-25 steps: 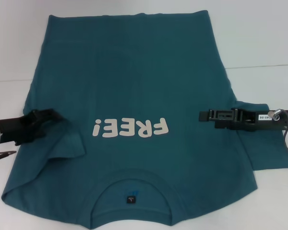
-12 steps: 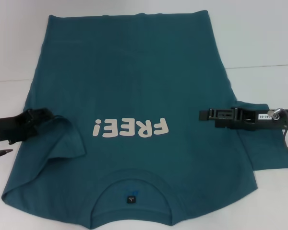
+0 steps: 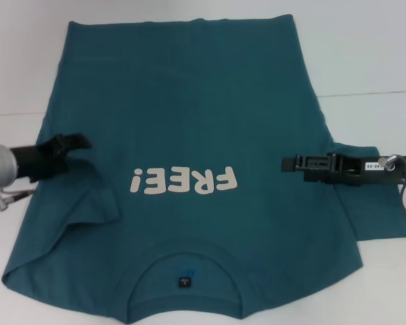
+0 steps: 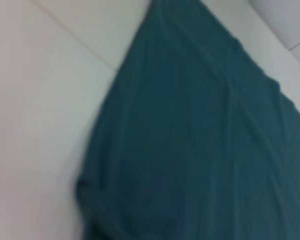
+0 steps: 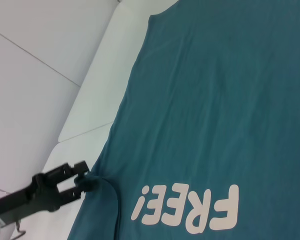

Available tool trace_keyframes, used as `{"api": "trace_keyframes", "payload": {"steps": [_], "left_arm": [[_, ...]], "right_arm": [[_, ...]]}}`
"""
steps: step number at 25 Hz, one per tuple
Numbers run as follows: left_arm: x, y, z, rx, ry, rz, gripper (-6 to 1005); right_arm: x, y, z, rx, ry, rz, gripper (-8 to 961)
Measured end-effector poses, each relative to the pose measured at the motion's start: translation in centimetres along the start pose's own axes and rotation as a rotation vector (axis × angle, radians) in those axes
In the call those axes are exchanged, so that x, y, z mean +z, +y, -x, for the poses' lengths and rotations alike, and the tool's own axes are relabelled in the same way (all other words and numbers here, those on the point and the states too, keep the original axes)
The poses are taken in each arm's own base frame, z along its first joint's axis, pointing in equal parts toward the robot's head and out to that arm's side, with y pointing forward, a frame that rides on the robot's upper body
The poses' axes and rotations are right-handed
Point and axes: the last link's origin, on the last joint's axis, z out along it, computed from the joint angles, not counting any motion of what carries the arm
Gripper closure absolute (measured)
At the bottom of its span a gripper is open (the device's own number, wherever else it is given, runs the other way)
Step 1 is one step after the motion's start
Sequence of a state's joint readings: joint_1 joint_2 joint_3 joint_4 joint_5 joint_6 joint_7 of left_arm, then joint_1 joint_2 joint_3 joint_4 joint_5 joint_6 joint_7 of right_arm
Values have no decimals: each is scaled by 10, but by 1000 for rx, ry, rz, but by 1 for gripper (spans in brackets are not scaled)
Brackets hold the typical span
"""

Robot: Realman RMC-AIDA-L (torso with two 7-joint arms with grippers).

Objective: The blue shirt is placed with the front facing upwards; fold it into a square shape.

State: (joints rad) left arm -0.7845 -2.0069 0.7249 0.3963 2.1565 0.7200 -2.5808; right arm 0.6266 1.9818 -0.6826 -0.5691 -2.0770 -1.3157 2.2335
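The blue shirt (image 3: 189,108) lies flat on the white table, front up, with its collar (image 3: 184,271) toward me and the white "FREE!" lettering (image 3: 183,181) across the middle. Its left sleeve (image 3: 95,200) is folded in over the body and the right sleeve (image 3: 382,203) lies spread out. My left gripper (image 3: 84,142) is open and empty over the shirt's left edge, just beyond the folded sleeve. It also shows in the right wrist view (image 5: 82,175) with a gap between its fingers. My right gripper (image 3: 287,162) hovers over the shirt's right side, near the armpit.
The white table (image 3: 365,54) has a seam line running across it on both sides of the shirt. A thin cable (image 3: 3,198) hangs by my left wrist. The left wrist view shows only shirt fabric (image 4: 200,140) and table.
My left gripper has moved away from me and inward. The folded-in left sleeve still rests on the shirt. The right arm has not moved.
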Motion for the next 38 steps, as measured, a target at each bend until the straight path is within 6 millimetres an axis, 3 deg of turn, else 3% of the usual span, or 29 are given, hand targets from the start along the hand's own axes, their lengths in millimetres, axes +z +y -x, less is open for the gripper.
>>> {"api": "trace_keyframes", "payload": {"steps": [4,10,18,29,33,38], "left_arm": [[8,17,-14,44,70,-20,234],[14,25,-24,103,131,-55,233],[11,21,-16,127,102,-29,234],[-53,-5,12,219,-118,189,233],[-79,-6,37,420,-177,380,233],[-103,-13,75,664,-126,559,233]], "right_arm": [[-1,-1,-1,2,0,-1,44],[-2,-3,-4,13,-2,-4,44],[-2,-5,-4,13,-6,-9,45],[-4,-6,-4,-13,-6,-14,45],[-5,-6,-5,-55,-3,-12,45],[-7,-5,-7,-139,0,5,45]]}}
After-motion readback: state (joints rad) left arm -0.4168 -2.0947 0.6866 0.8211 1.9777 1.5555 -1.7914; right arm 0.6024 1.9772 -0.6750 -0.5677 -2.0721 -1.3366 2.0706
